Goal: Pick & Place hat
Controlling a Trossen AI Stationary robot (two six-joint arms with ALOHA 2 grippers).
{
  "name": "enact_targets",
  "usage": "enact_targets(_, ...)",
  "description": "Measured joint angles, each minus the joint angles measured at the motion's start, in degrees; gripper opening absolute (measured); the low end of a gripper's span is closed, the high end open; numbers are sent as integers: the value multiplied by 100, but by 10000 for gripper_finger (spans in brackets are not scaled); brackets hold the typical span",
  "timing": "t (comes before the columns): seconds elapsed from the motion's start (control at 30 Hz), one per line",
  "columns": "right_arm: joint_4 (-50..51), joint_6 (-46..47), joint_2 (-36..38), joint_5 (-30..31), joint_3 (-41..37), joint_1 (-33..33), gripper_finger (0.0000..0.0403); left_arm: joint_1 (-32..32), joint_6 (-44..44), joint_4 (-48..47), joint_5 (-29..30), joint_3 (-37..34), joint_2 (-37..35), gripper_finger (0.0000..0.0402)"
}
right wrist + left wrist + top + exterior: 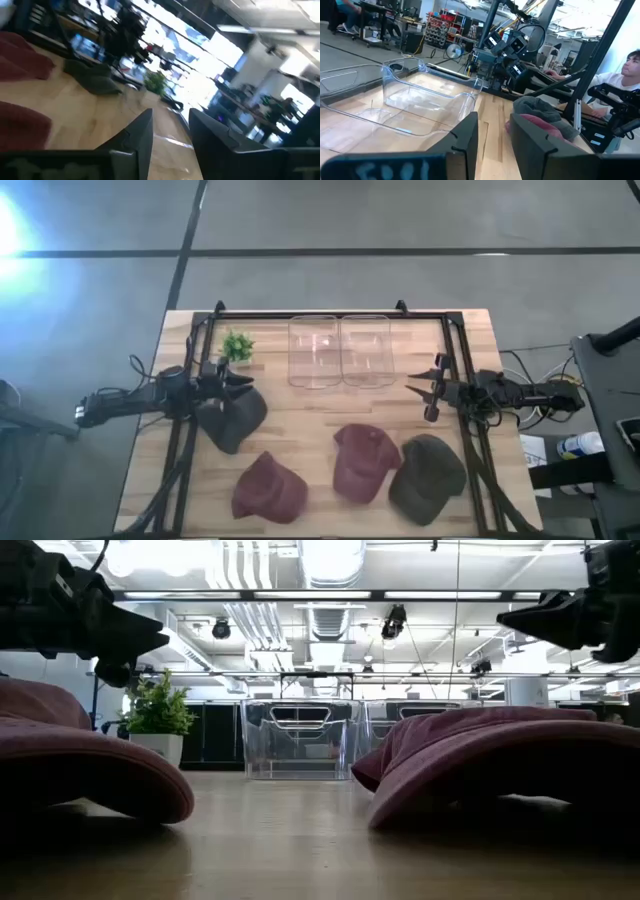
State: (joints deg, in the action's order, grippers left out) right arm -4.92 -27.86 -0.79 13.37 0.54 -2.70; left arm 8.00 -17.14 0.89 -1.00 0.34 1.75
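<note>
High view: left gripper (238, 379) is hovering at centre-left, fingers parted and empty, right over the dark hat (232, 418); right gripper (428, 388) is waiting centre-right, released. Left wrist view: fingers (465, 137) are gaping, holding nothing, clear bins (410, 100) ahead.

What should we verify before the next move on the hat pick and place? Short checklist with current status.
1. Left tool empty, with a gap between its fingers: ok.
2. Right tool empty, with a gap between its fingers: ok.
3. Two clear plastic bins at the table's far edge, nothing inside: ok.
4. Four fabric caps out on the wooden table: dark grey cap by the left tool, two maroon caps, olive cap at the near right: ok.
5. Small green potted plant sits close to the left tool: not ok for a wide swing.
6. Which cap is targeted next: cannot tell.
</note>
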Motion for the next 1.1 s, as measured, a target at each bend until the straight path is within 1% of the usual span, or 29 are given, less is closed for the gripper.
enact_targets(0.1,-1,12,0,25,0,-2,125,-1,-1,0,-1,0,-1,106)
enact_targets(0.13,2,-122,-1,33,0,0,126,0,0,0,1,0,0,106)
enact_targets(0.2,3,-758,-3,54,0,2,128,0,0,0,0,0,-1,106)
enact_targets(0.37,3,-2791,0,38,0,-2,130,0,0,0,0,0,0,106)
enact_targets(0.43,3,-3352,0,30,0,-2,128,-1,-1,1,0,0,0,106)
enact_targets(0.47,-9,-3546,0,-101,0,2,127,0,0,0,0,0,-1,106)
enact_targets(0.5,-55,-3665,-4,-502,0,8,126,0,0,0,1,0,1,106)
enact_targets(0.53,-97,-3565,-22,-1164,0,6,125,1,0,0,0,-1,1,106)
enact_targets(0.6,-248,-3092,-31,-2875,0,-5,123,0,0,2,-1,0,-1,106)
enact_targets(0.67,-518,-2858,-71,-4505,0,-4,123,1,-1,0,-1,0,1,106)
enact_targets(0.7,-708,-2885,-73,-5156,0,-6,124,1,1,9,-1,0,1,106)
enact_targets(0.73,-1008,-2866,-81,-5502,1,-10,125,0,-1,21,0,0,4,106)
enact_targets(0.77,-1351,-2528,-80,-5582,2,-26,126,-1,1,26,-1,0,19,106)
enact_targets(0.83,-1996,-1729,-70,-5507,4,-42,128,-1,0,33,-2,0,19,106)
enact_targets(0.9,-2425,-1416,-73,-5502,4,-44,127,-1,1,37,-3,0,37,106)
enact_targets(0.97,-2596,-1342,-73,-5438,4,-42,125,-1,-1,39,-3,0,41,106)
enact_targets(1.03,-2609,-1314,-71,-5114,4,-43,123,-1,-1,39,-3,0,41,106)
enact_targets(1.1,-2658,-964,-75,-4657,1,-39,121,1,-1,42,-3,0,41,106)
